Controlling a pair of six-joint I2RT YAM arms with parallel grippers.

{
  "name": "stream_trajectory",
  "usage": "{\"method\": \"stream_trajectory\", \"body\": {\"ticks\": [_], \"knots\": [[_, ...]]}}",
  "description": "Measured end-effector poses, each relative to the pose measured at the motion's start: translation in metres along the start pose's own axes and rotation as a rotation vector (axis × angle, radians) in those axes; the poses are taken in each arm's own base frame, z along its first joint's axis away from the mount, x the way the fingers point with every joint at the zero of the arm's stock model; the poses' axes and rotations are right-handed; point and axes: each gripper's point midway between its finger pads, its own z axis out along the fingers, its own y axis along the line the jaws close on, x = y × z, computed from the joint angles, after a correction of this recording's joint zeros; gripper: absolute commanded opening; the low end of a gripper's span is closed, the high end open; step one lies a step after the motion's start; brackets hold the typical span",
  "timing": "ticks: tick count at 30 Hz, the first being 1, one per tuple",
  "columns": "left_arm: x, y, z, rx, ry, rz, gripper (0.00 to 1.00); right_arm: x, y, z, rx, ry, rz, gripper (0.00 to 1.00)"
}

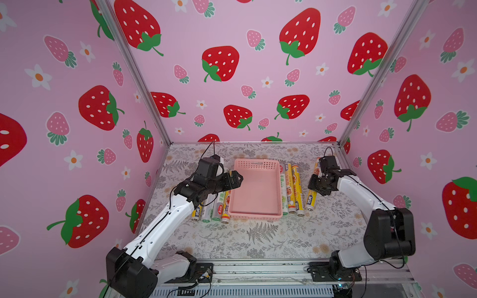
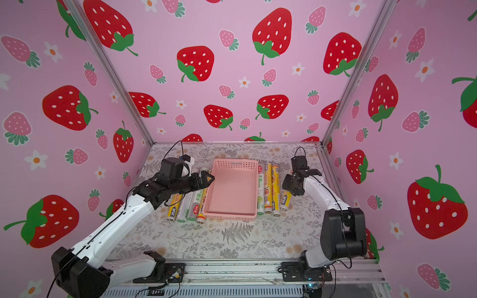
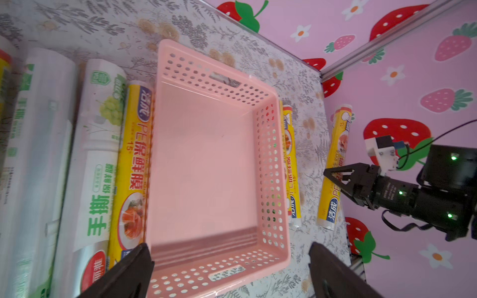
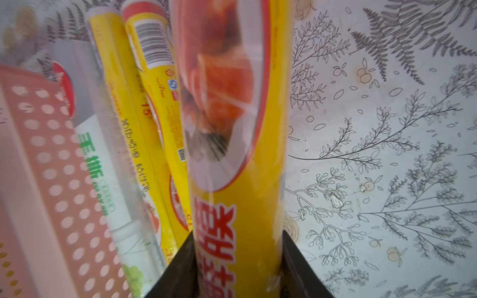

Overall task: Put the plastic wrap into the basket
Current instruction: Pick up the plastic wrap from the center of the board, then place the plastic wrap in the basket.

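Pink basket [image 1: 255, 191] on the floral surface [image 1: 258, 240], its interior empty. All the plastic wrap lies outside it, in rolls parallel to the basket's long walls.

On the basket's left, side by side: a near yellow roll [image 1: 225, 206] touching the wall, then a green-printed white roll [image 1: 219, 206], a silver-white roll [image 1: 207, 209] and an outermost yellow roll [image 1: 196, 213]. The left arm covers their far halves in both top views.

On the basket's right: a white roll with green lettering [image 1: 284, 191] against the wall, then an inner yellow roll [image 1: 290, 191] and a middle yellow roll [image 1: 298, 192], touching. A separate yellow roll [image 1: 311, 201] is farthest from the basket, with bare surface between it and the others.

Right gripper [image 4: 238, 240]: jaws clamped on the separate yellow roll across its width. That roll is raised off the surface where it is gripped.

Left gripper [image 1: 237, 178]: above the basket's left rim, jaws wide apart, nothing between them.
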Motion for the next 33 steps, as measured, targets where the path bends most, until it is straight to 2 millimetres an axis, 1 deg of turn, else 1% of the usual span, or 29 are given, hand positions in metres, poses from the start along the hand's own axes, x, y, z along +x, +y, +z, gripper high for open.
{"method": "stream_trajectory", "body": {"ticks": [3, 6, 9, 12, 15, 19, 22, 27, 30, 33], "knots": [[0.006, -0.02, -0.001, 0.055, 0.017, 0.022, 1.0, -0.01, 0.023, -0.028, -0.05, -0.035, -0.019, 0.19], [0.013, -0.028, 0.001, 0.079, 0.042, 0.02, 1.0, -0.013, 0.053, -0.051, -0.106, -0.056, -0.058, 0.19], [0.014, -0.029, 0.004, 0.082, 0.047, 0.003, 1.0, -0.004, 0.08, -0.064, -0.148, -0.052, -0.094, 0.18], [0.016, -0.026, 0.007, 0.072, 0.054, -0.011, 1.0, 0.013, 0.104, -0.069, -0.179, -0.028, -0.122, 0.18], [0.021, -0.02, 0.01, 0.052, 0.068, -0.017, 1.0, 0.027, 0.128, -0.064, -0.199, 0.006, -0.144, 0.18], [0.022, -0.013, 0.012, 0.022, 0.066, -0.02, 1.0, 0.044, 0.153, -0.043, -0.197, 0.056, -0.156, 0.17], [0.026, -0.007, 0.015, 0.003, 0.071, -0.024, 1.0, 0.054, 0.167, -0.029, -0.185, 0.083, -0.171, 0.17], [0.038, 0.008, 0.022, -0.036, 0.09, -0.032, 1.0, 0.062, 0.187, -0.015, -0.169, 0.088, -0.2, 0.17], [0.04, 0.014, 0.024, -0.059, 0.089, -0.033, 1.0, 0.068, 0.193, -0.009, -0.154, 0.085, -0.209, 0.17], [0.042, 0.019, 0.025, -0.075, 0.086, -0.033, 1.0, 0.075, 0.194, 0.001, -0.127, 0.09, -0.213, 0.17]]}}
